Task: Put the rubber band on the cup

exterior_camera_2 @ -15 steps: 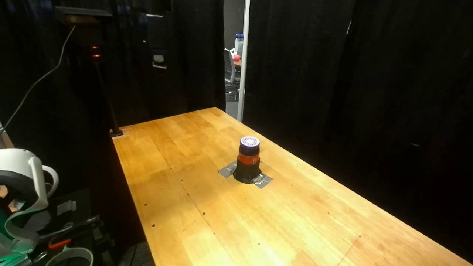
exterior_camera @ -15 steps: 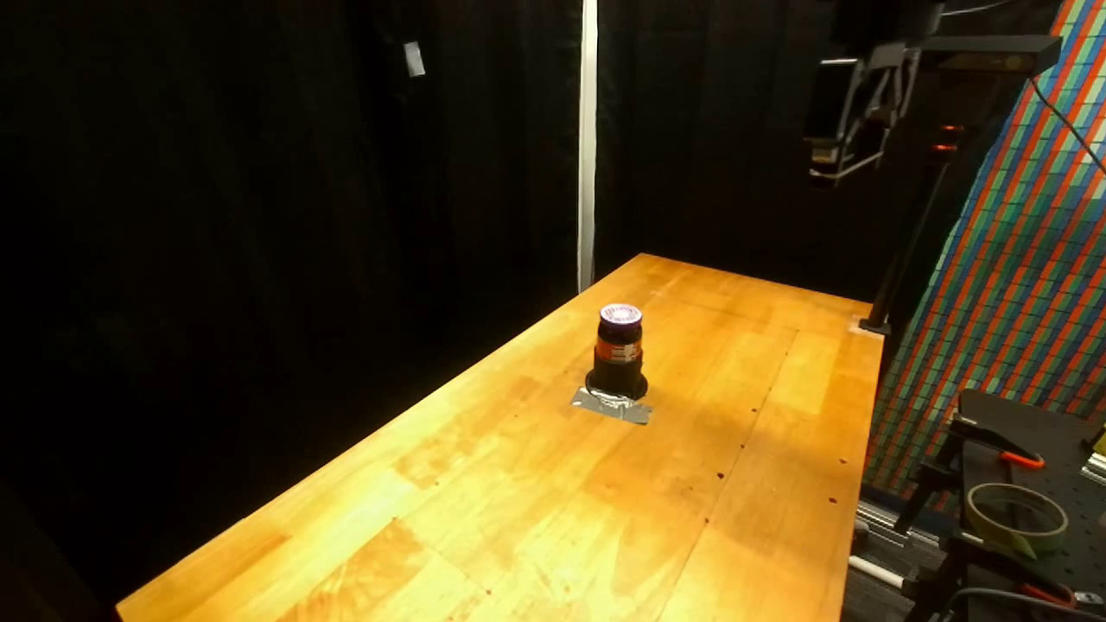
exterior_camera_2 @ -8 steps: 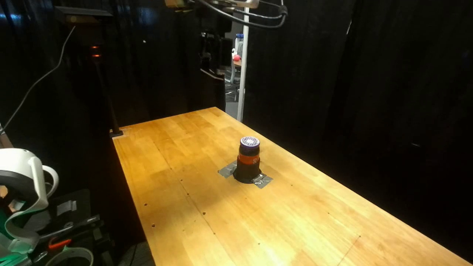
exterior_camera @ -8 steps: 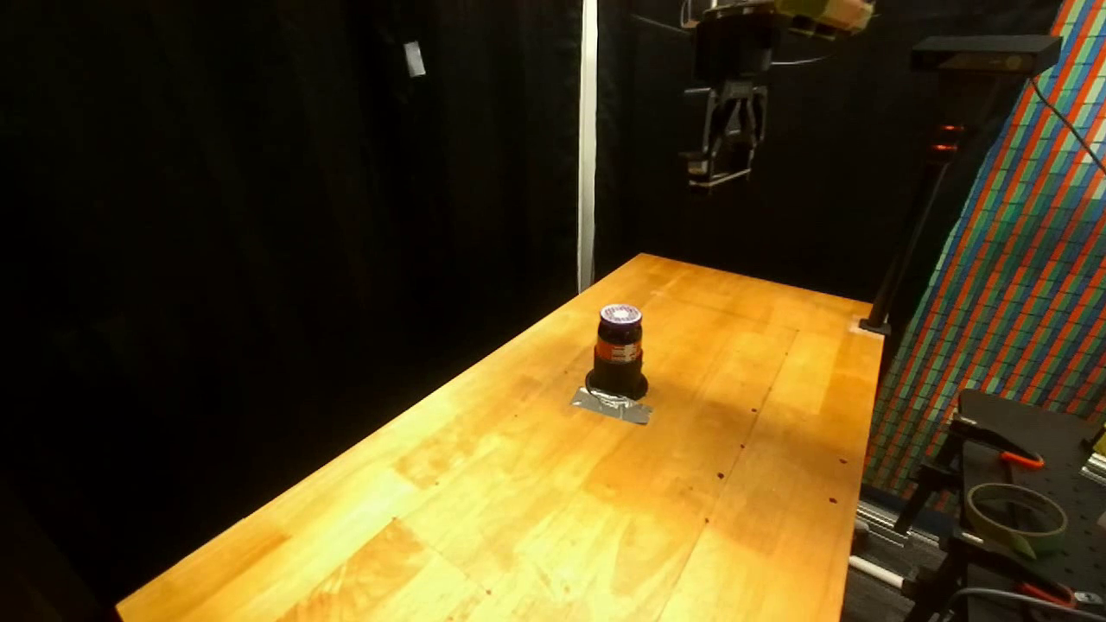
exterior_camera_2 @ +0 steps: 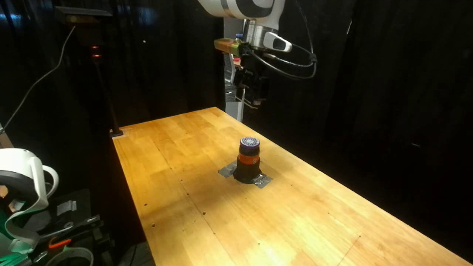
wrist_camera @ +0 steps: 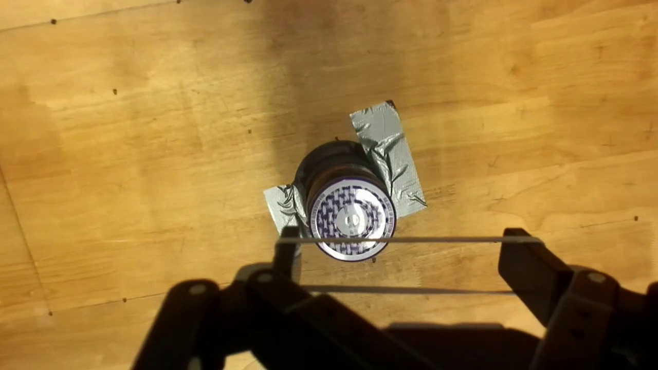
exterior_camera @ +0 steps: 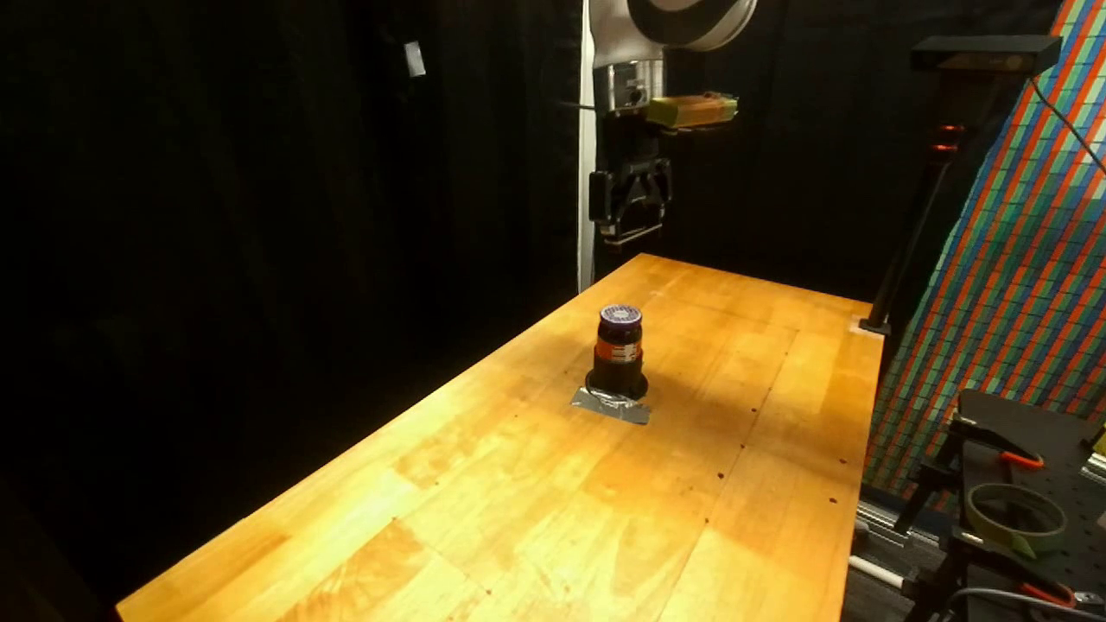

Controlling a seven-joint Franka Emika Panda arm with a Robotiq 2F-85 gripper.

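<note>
The cup (exterior_camera: 619, 350) stands upright on the wooden table, dark with an orange stripe and a white and purple patterned top. It also shows in an exterior view (exterior_camera_2: 248, 159) and the wrist view (wrist_camera: 352, 220). My gripper (exterior_camera: 635, 231) hangs above the cup with a gap; it also shows in an exterior view (exterior_camera_2: 248, 100). In the wrist view its fingers (wrist_camera: 403, 237) are spread apart. A thin pale rubber band (wrist_camera: 442, 239) is stretched around both fingertips in two strands. The front strand crosses the cup's top in the picture; the cup sits nearer the left finger.
Grey tape strips (wrist_camera: 391, 154) hold the cup's dark base to the table (exterior_camera: 518, 484). A black stand (exterior_camera_2: 116, 133) carrying a camera rises at the table's far corner. A side shelf (exterior_camera: 1007, 432) with a tape roll (exterior_camera: 1018, 518) stands beside the table. Dark curtains hang around.
The arm has swung across and come down, bringing the gripper from high off to the side to above the cup. The band stays stretched on the fingers. The cup has not moved.
</note>
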